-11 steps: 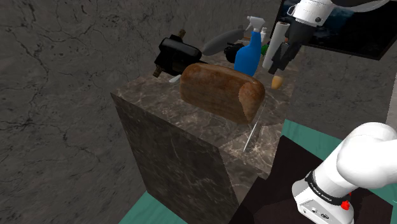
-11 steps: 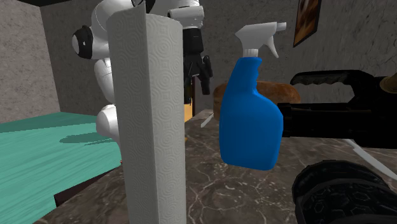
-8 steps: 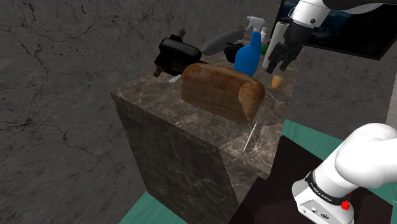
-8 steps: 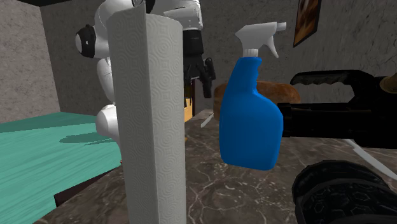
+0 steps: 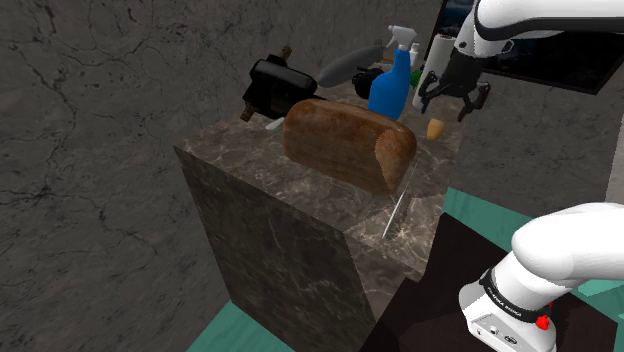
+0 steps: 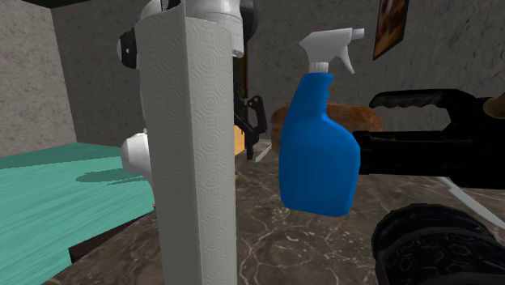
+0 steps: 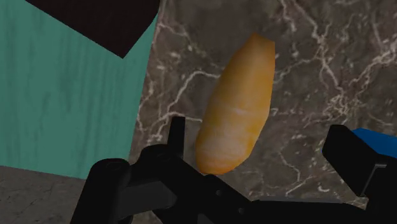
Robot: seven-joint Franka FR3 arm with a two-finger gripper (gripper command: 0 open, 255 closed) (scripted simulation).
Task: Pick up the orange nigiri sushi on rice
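The orange nigiri (image 5: 435,128) lies on the marble counter (image 5: 300,190), near the edge on the shoulder view's right. In the wrist view the nigiri (image 7: 236,108) is a long orange piece lying just ahead of the fingers, closer to one finger (image 7: 176,130) than to the other. My black gripper (image 5: 448,102) hovers a little above it, open, with its fingers spread and touching nothing. In the second exterior view the gripper (image 6: 252,123) and a sliver of the nigiri (image 6: 239,139) peek out from behind the paper towel roll (image 6: 190,146).
A blue spray bottle (image 5: 392,85) and the white paper towel roll (image 5: 432,65) stand close beside the gripper. A brown bread loaf (image 5: 350,145) fills mid-counter, with black items (image 5: 278,88) behind it. A teal surface (image 7: 70,95) lies past the counter edge.
The hand has turned about its wrist and sunk slightly towards the nigiri, so the spread fingers now show. The arm's elbow has swung toward the shoulder view's left.
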